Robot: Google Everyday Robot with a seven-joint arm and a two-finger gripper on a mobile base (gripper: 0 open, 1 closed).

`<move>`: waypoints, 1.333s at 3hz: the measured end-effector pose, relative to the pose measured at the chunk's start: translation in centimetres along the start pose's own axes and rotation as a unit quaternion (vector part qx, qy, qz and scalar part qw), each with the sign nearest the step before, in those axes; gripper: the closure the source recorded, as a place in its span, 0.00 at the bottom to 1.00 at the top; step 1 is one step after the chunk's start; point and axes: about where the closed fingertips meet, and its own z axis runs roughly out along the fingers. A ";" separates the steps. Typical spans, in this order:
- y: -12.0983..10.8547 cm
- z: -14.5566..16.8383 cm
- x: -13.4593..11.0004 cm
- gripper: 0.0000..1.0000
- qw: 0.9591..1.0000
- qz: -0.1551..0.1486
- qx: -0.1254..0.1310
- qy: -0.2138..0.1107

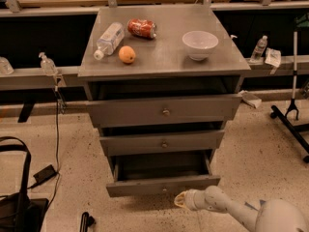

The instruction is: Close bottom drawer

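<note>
Cabinet [166,62]: grey, matte, flat square top, with three drawer fronts stepping down in width. All three stand pulled out.

Bottom drawer [140,188]: at the foot of the cabinet, just above the floor, pulled out farthest. It has a slim grey front panel, and its dark interior is exposed. One small round brass knob [165,189] sits at the panel's centre.

Gripper [180,200]: pale yellowish rounded tip on a smooth white arm [227,208]. It is low, just in front of the drawer front and right of the knob. Contact cannot be told; the gripper is closed.

On top:
- clear plastic bottle [108,38] lying on its side, white cap
- dented red can [141,28] on its side
- round orange [127,54]
- smooth white bowl [200,44], upright

No writing on the labels is legible.

Floor [72,144]: pale speckled stone.
</note>
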 end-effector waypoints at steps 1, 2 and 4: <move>-0.8 1.8 0.4 1.00 1.000 -0.005 -0.015 0.009; -2.6 2.7 1.4 1.00 1.000 -0.007 -0.009 0.012; -1.7 7.7 0.9 1.00 0.995 0.032 -0.040 -0.091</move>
